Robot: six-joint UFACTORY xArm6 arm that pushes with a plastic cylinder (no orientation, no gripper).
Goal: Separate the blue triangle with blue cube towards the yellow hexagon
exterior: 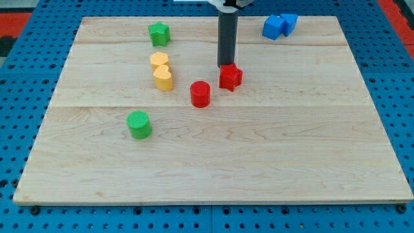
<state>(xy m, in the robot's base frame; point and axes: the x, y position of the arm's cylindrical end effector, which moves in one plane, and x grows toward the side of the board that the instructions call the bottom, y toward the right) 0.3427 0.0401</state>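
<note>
Two blue blocks touch each other at the view's top right: the blue cube (289, 22) and, to its right, the blue triangle (273, 28). The yellow hexagon (159, 61) sits left of centre, touching a yellow heart-like block (163, 78) just below it. My tip (226, 65) is at the upper middle of the board, right behind a red star-like block (230, 77) and touching or almost touching it. The tip is well left of and below the blue pair.
A red cylinder (200, 94) stands left of and below the red star-like block. A green star (159, 33) is at the top left. A green cylinder (139, 124) is lower left. The wooden board (259, 162) lies on a blue pegboard surface.
</note>
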